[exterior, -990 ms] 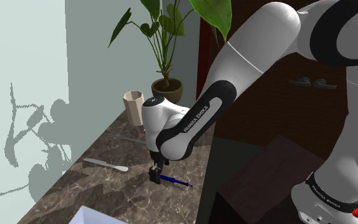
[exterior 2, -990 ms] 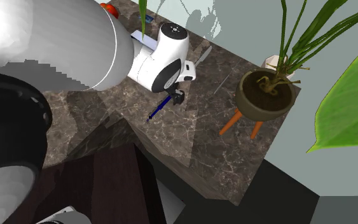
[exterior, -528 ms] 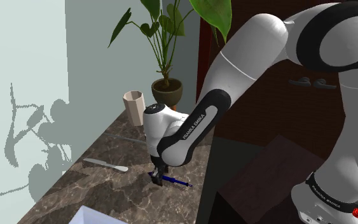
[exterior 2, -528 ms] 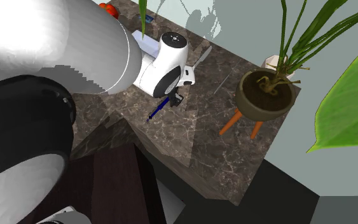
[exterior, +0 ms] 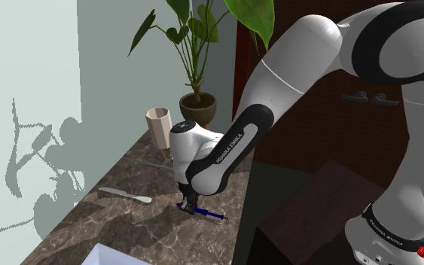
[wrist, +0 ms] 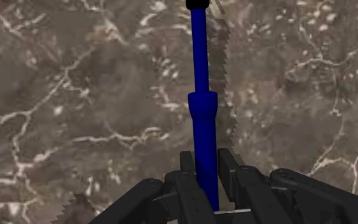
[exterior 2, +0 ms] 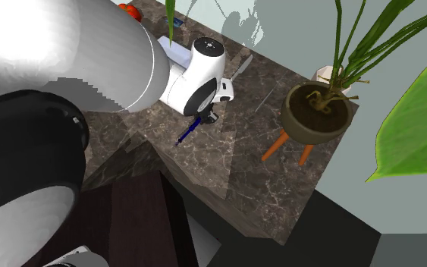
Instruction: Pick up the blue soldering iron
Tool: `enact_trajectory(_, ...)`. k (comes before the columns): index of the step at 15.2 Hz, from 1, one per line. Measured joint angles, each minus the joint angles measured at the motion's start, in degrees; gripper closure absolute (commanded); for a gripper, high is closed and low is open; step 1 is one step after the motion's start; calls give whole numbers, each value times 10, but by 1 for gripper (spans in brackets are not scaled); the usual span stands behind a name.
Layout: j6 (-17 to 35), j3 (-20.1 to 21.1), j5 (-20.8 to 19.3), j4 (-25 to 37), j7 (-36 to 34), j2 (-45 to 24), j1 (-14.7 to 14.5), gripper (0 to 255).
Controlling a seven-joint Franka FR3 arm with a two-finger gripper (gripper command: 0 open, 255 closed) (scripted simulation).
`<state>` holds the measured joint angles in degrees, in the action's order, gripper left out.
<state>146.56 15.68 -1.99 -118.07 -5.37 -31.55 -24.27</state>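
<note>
We see the pincer (wrist: 204,167) down at the dark veined countertop (wrist: 75,95), its two black fingers (wrist: 187,175) clamped on the blue soldering iron (wrist: 203,108). The iron lies on the countertop between them. Its shaft runs straight ahead of the fingertips, and its black end is farthest from the pincer.

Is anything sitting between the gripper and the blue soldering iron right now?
Nothing visible. The gripper is down at the blue soldering iron on the marble counter, its fingers pressed against the handle on both sides.
</note>
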Motion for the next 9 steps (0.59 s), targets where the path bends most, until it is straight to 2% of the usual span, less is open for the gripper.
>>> enact_trajectory(9, -36, 12, 12, -6, 5, 41, 8, 255)
